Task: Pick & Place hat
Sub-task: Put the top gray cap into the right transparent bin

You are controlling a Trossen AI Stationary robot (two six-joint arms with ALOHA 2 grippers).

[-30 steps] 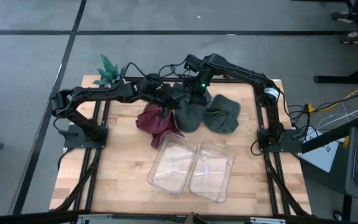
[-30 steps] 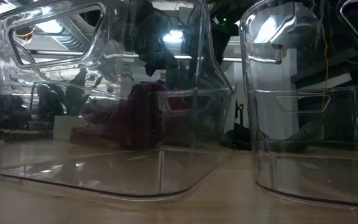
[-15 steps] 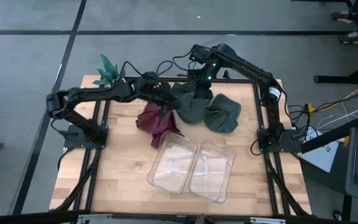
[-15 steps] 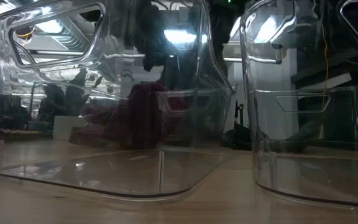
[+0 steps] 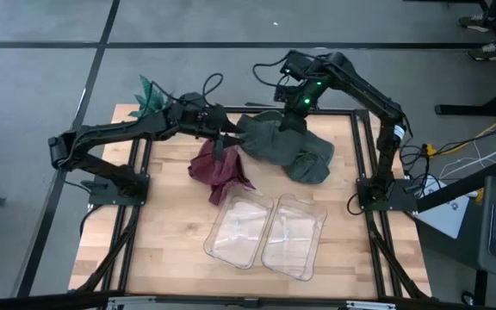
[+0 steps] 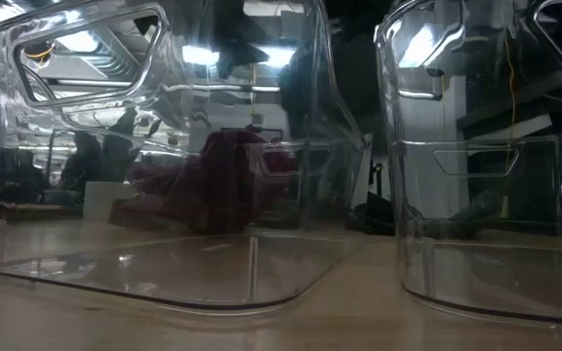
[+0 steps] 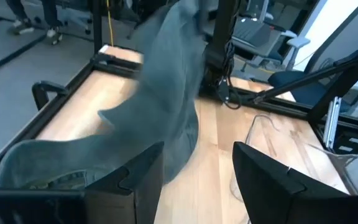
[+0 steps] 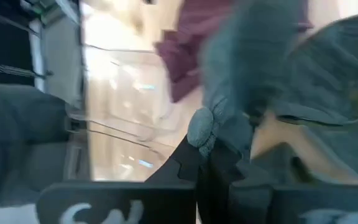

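A grey-green hat [image 5: 269, 142] hangs lifted over the table's far middle, held by my right gripper [image 5: 293, 119], which is shut on it. My left gripper [image 5: 229, 134] is open at the hat's left end. In the left wrist view the cloth [image 7: 173, 81] hangs just ahead of its spread fingers [image 7: 197, 171], and I cannot tell whether it touches them. A second grey-green hat [image 5: 315, 164] lies on the table below the held one. A maroon hat [image 5: 218, 168] lies crumpled to the left of it. My right gripper pinches a bunched fold of the grey-green hat [image 8: 204, 127] between its two fingers, coming from above. The hat hangs below and spreads toward the left gripper. Its lower right part lies against the second hat [image 5: 304, 155].
Two clear plastic bins [image 5: 239, 228] [image 5: 295, 234] stand side by side at the table's near middle and fill the low view [image 6: 164, 146]. A green plant [image 5: 151, 95] sits at the far left corner. Bare wood lies along the near and left sides.
My right gripper has risen and moved toward the far right, drawing the grey-green hat up off the table and spreading it out sideways. My left arm has drawn back a little toward the table's left, its gripper staying at the hat's left end.
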